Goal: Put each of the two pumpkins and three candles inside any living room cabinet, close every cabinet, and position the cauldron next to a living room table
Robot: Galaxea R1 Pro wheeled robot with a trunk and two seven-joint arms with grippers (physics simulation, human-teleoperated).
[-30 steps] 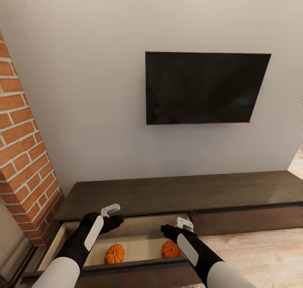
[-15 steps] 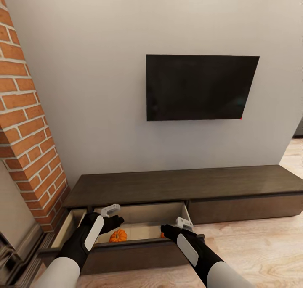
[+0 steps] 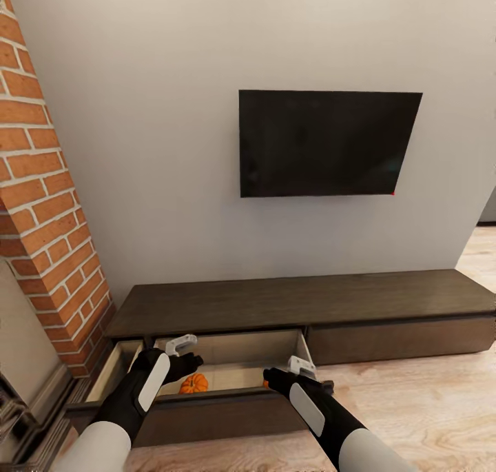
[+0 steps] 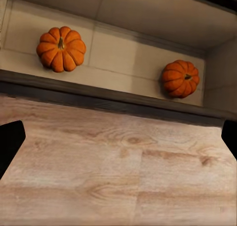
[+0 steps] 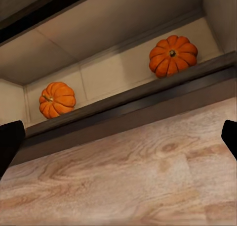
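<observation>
Pumpkins (image 4: 61, 48) (image 4: 180, 78) both lie in open drawer (image 4: 123, 53).

No readable text or labels.

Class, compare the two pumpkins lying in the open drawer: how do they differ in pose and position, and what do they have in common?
In the left wrist view, one pumpkin shows its stem facing the camera, while the other pumpkin is tipped so its stem points sideways. The first pumpkin sits away from the drawer's side wall; the other lies close to the drawer corner. Both are bright orange, ribbed, similar in size, and rest on the pale drawer floor, apart from each other.
</observation>
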